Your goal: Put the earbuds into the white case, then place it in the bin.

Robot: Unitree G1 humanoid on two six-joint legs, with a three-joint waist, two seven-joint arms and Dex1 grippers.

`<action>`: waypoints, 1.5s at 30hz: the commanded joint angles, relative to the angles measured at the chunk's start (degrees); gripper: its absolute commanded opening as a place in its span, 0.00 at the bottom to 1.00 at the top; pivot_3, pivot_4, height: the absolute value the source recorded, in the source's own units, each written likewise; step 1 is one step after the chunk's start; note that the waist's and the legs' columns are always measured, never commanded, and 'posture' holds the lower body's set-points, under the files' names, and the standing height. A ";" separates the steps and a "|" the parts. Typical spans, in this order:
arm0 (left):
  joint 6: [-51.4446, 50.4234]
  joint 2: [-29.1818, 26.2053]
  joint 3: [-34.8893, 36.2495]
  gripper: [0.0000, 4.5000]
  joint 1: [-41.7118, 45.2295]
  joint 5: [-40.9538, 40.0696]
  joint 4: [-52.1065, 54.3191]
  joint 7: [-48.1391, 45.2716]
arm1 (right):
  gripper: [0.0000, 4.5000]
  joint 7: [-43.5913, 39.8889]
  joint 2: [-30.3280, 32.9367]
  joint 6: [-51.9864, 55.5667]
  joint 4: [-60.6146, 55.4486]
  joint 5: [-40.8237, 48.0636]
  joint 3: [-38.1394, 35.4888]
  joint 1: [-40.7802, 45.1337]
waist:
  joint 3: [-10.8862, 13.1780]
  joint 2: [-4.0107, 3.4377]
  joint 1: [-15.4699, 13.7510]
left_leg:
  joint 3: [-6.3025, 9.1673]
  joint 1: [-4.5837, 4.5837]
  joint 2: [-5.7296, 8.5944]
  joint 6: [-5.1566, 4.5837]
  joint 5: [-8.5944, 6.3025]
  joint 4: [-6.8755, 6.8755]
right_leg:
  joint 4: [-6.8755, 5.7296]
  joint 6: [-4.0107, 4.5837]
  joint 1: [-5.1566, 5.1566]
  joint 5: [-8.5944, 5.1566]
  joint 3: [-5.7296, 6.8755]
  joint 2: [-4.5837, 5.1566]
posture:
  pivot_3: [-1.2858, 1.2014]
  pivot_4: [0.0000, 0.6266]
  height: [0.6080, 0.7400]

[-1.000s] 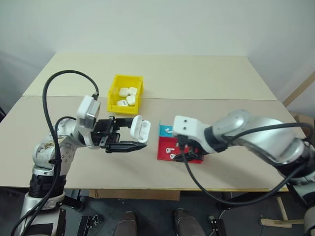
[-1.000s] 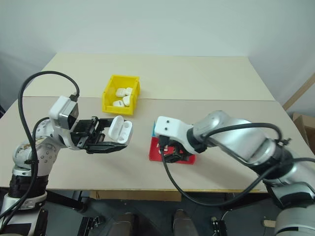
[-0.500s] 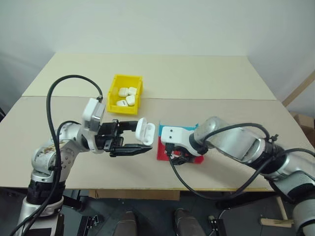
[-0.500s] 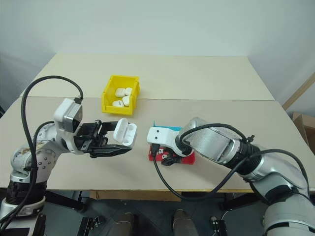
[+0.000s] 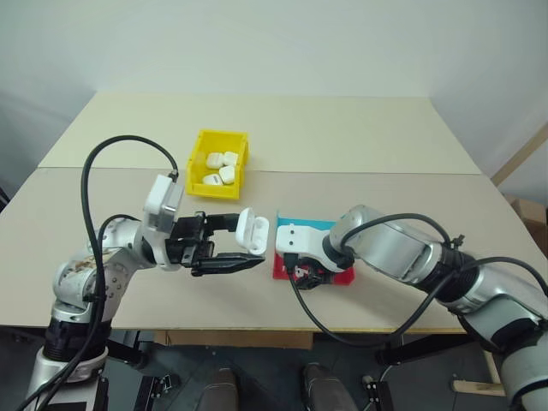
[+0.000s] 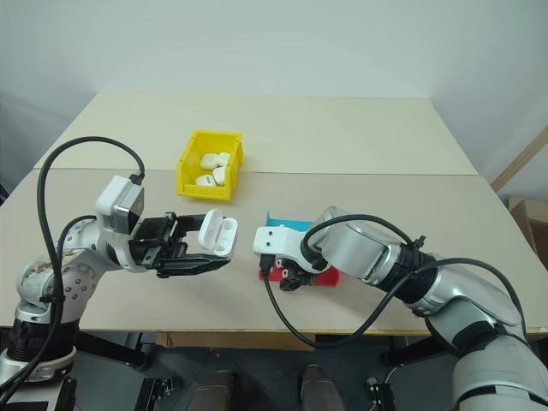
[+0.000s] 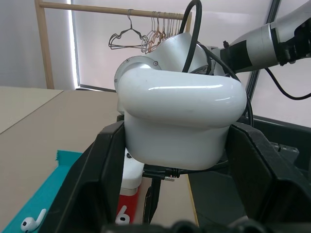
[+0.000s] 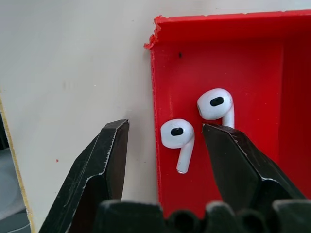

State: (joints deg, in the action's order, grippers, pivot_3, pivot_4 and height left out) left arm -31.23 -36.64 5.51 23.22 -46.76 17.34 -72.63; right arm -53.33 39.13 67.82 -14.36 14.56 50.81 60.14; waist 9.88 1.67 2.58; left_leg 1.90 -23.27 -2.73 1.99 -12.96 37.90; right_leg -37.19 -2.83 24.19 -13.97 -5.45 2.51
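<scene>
My left gripper (image 5: 247,241) is shut on the white case (image 5: 253,229) and holds it above the table with the lid flipped open; its black fingers (image 7: 97,179) clamp the case (image 7: 180,121) from both sides. Two earbuds (image 8: 177,136) (image 8: 216,104) lie on the red tray (image 8: 252,58). My right gripper (image 8: 166,127) hangs open over that tray's edge, one finger (image 8: 109,160) over the table and the other beside the nearer earbud. A further earbud (image 7: 30,222) lies on the tray's teal part. The yellow bin (image 5: 242,171) stands at the back left.
Several white cases (image 5: 221,169) lie inside the bin. The tray's teal half (image 5: 301,224) adjoins its red half (image 5: 344,276), partly under my right wrist. A black cable (image 5: 128,141) loops above my left arm. The table's front edge (image 5: 257,328) runs close below both grippers.
My right gripper has sunk and shifted left to the red tray's left edge, the wrist turning. The left gripper with the open case has kept still.
</scene>
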 commanded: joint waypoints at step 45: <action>-1.23 -0.53 0.50 0.63 10.74 -4.08 -6.63 -3.16 | 0.14 18.41 -22.01 -11.51 -21.39 33.22 -59.14 -16.90 | 0.01 -0.02 0.13 | 0.01 0.03 -0.02 0.00 0.00 -0.08 | 0.03 0.00 -0.05 0.00 0.01 -0.04 | 0.52 0.24 1.00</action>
State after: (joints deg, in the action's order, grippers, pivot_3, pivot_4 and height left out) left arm -33.61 -37.21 5.71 32.63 -51.29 10.35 -75.10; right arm -34.77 16.58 58.87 -34.80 46.45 -9.05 43.44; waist 9.89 1.65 2.71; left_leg 1.92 -23.25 -2.75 1.98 -12.96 37.81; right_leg -37.16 -2.83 24.15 -13.97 -5.44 2.46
